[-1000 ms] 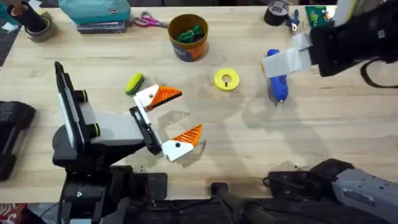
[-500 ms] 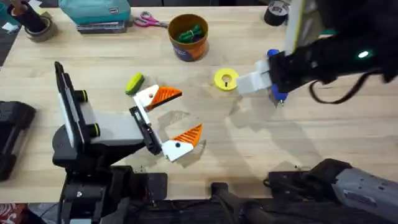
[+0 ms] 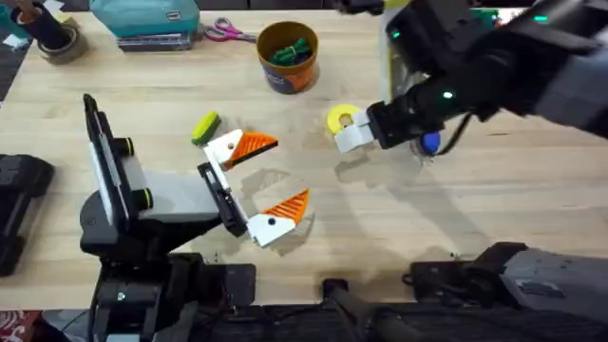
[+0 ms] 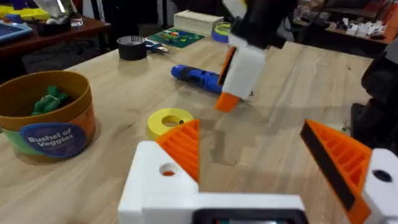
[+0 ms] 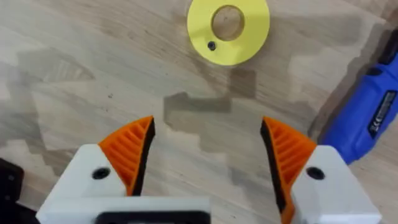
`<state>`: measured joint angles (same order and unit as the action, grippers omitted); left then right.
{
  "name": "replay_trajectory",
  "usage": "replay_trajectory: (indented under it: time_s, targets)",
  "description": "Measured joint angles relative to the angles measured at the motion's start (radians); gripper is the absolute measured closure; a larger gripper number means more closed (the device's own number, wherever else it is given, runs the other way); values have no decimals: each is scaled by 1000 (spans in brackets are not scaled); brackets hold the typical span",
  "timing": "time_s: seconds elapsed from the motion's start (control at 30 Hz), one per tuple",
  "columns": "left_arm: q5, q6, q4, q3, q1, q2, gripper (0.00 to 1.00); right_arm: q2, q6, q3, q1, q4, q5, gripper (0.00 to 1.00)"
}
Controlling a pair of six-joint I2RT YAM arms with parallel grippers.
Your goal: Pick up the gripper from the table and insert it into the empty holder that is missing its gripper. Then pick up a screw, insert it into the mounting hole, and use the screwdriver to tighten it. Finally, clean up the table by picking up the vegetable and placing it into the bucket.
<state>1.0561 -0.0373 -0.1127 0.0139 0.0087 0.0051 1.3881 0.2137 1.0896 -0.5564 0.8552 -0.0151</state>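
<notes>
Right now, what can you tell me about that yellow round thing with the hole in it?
The flat yellow plastic disc is a ring, like a doughnut, with a wide round hole through its middle and a small dark screw lying on its rim. It lies flat on the light wooden table, between the orange-brown bucket and the blue cylindrical screwdriver, touching neither. The right end effector, its orange ribbed fingers open, hangs above the table beside it without touching it.
</notes>
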Motion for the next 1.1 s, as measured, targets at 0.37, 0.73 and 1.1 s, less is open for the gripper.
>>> replay_trajectory:
  time_s: [0.37,0.73,1.1]
  targets:
    - [0,0,0,0,0,0,15,207,0,187,0,45,0,7]
    - [1,0,0,0,0,0,14,272,0,249,0,65,0,6]
    - [2,0,0,0,0,0,14,272,0,244,0,34,14,6]
